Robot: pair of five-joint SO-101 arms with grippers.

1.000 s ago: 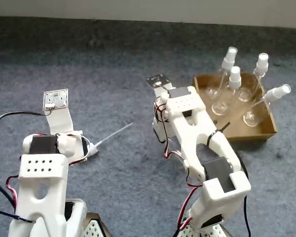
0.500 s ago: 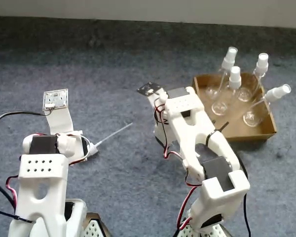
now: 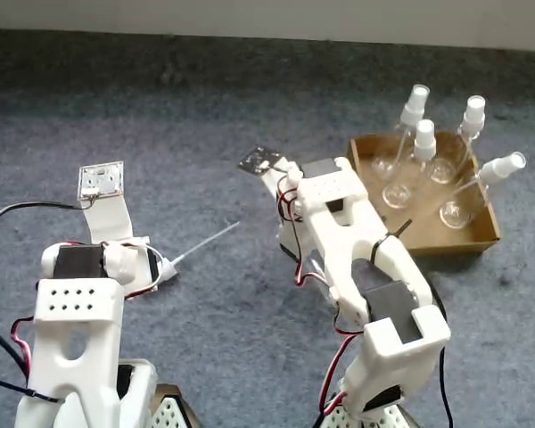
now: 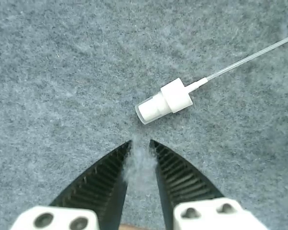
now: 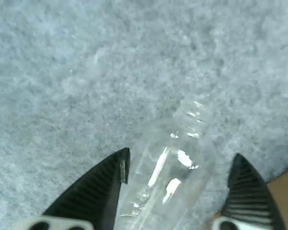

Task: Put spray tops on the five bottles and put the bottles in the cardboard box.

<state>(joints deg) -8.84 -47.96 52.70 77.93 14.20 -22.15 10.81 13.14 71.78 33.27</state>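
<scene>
A loose white spray top (image 4: 165, 100) with a long thin tube lies on the grey carpet just ahead of my left gripper (image 4: 140, 143). That gripper's fingers are nearly together with nothing between them. In the high view the spray top (image 3: 172, 266) pokes out beside the left arm's wrist. My right gripper (image 5: 180, 160) is open, with a clear uncapped bottle (image 5: 175, 143) lying between its fingers, neck pointing away. The cardboard box (image 3: 481, 234) at the right holds several bottles (image 3: 423, 147) with spray tops on.
Grey carpet covers the whole work area. The right arm (image 3: 339, 214) stretches over the middle, just left of the box. A brown corner of the box (image 5: 287, 188) shows beside the right gripper. The carpet runs bare between the two arms, but for the spray top's tube, and to the far left.
The right arm's wrist has swung a little to the left, away from the box. The left arm and the spray top have not moved.
</scene>
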